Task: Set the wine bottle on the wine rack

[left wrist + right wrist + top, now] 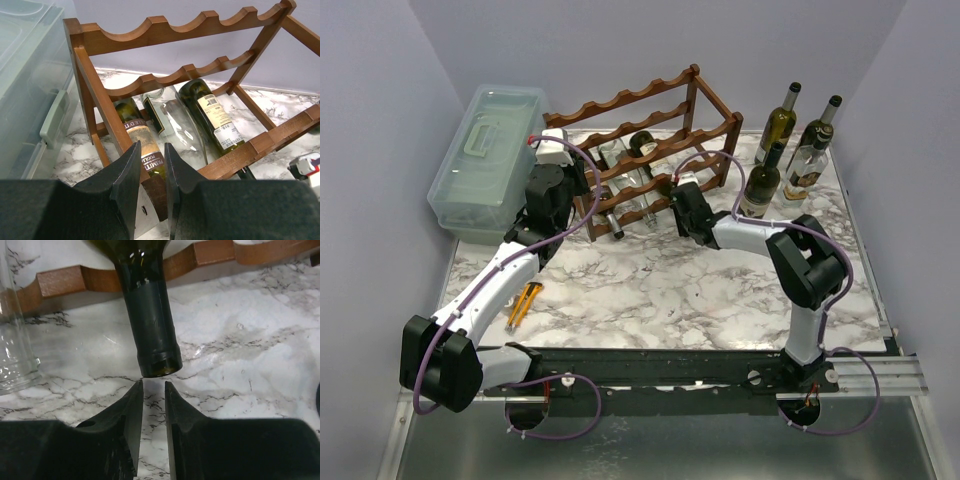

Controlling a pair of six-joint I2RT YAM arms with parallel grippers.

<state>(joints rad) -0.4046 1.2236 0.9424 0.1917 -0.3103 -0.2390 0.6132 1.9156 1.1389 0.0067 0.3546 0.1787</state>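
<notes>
The dark reddish-brown wine rack point(650, 100) stands at the back middle of the marble table. Three bottles lie on its low tier in the left wrist view: a green labelled one point(136, 127), a clear one point(175, 125) and a dark green one point(210, 115). My left gripper point(580, 187) is at the rack's left front corner; its fingers point(151, 145) close on a piece of the rack's wood point(156, 192). My right gripper point(673, 200) is at the rack's front right. It point(153, 382) is slightly open and empty, just short of the dark bottle neck point(150, 315).
Several wine bottles point(781, 125) stand at the back right of the table. A pale green translucent box point(485, 160) sits left of the rack, close to my left arm. A thin orange tool point(525, 303) lies near the left front. A clear bottle neck point(15, 340) lies left of the dark one.
</notes>
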